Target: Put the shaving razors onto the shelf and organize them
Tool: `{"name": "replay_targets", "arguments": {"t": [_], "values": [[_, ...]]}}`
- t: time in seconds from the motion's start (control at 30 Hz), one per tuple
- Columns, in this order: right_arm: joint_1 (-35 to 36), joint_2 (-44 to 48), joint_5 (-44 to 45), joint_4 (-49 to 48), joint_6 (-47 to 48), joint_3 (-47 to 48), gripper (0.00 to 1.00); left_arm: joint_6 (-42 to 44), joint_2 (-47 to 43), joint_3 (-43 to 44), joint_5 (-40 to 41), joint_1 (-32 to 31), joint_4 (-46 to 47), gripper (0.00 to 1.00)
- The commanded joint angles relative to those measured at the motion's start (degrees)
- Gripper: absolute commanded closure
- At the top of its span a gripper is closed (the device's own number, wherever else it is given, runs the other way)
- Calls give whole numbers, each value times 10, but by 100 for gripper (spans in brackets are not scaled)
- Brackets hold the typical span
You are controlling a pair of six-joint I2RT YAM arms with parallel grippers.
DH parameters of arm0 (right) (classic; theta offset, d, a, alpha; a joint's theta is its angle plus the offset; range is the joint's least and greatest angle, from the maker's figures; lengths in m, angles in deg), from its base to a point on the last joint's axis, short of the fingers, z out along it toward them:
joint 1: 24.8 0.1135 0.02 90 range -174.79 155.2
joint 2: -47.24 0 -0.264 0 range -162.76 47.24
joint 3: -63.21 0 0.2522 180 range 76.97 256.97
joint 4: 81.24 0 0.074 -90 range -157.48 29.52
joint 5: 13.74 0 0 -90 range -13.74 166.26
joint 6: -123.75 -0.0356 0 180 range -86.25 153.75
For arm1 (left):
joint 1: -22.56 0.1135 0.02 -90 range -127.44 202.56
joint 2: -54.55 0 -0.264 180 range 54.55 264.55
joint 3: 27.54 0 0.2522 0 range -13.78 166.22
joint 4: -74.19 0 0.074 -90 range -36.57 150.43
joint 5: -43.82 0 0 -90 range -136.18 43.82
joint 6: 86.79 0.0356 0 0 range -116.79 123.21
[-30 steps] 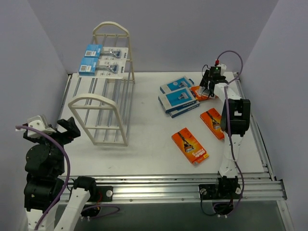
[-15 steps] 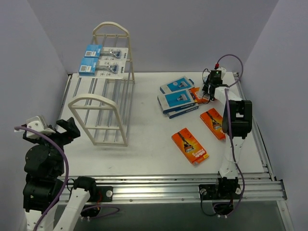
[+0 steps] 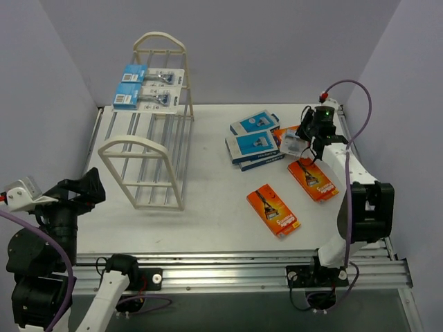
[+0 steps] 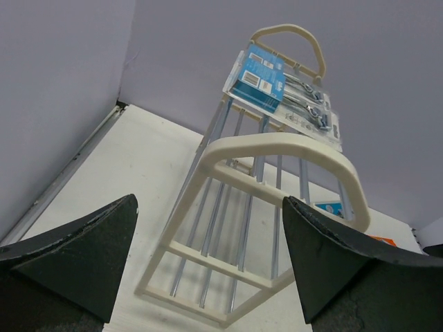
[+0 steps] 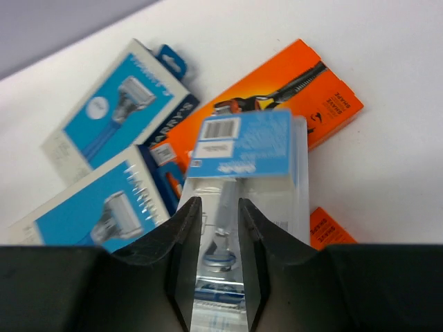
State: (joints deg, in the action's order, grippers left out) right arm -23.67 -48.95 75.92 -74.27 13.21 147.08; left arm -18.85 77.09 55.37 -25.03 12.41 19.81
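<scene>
Shaving razors lie in two groups: two white blister cards [image 3: 149, 88] with blue headers rest side by side on the top tier of the shelf [image 3: 135, 138] in the upper left of the overhead view, while the rest sit loose on the table [image 3: 208, 152] at centre right. Among these, one more blister card [image 5: 242, 159] is clenched between the fingers of the right pincer [image 5: 219, 214], gripped at its lower part with the barcoded header pointing away, and it appears to hang just above the pile. Beneath it are three overlapping blue-and-white boxes [image 3: 255, 142] and an orange box [image 5: 277, 97] partly tucked under them; two further orange boxes [image 3: 273, 209] lie nearer the bottom of the frame. The left pincer [image 4: 208, 228] is spread wide and holds nothing, raised high at lower left and facing the shelf's near arched end. The step in hand looks like the pick-up of a third card; next it calls for a carry across the table to the top tier, beside the two cards.
</scene>
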Motion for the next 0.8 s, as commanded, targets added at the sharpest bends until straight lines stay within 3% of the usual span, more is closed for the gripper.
{"name": "replay_targets", "arguments": {"t": [0.0,0.17,0.3,0.33,0.4,0.57,0.77], "values": [[12,92,-53,-55,-7,-50,100,-18,33,46,-29,-3,-15,6],[44,188,-129,-87,-2,-102,100,-32,88,134,-89,-3,-23,6],[66,195,-150,-17,18,-103,100,-47,118,158,-145,-3,-34,6],[71,195,-132,4,16,-105,94,-50,117,155,-152,-3,-29,6],[78,200,-84,37,10,-112,69,-57,113,142,-166,-3,-22,6],[72,213,1,33,-29,-171,59,-51,126,140,-190,-3,-25,6],[52,174,49,28,-43,-175,59,-41,139,148,-211,-4,-46,6]]}}
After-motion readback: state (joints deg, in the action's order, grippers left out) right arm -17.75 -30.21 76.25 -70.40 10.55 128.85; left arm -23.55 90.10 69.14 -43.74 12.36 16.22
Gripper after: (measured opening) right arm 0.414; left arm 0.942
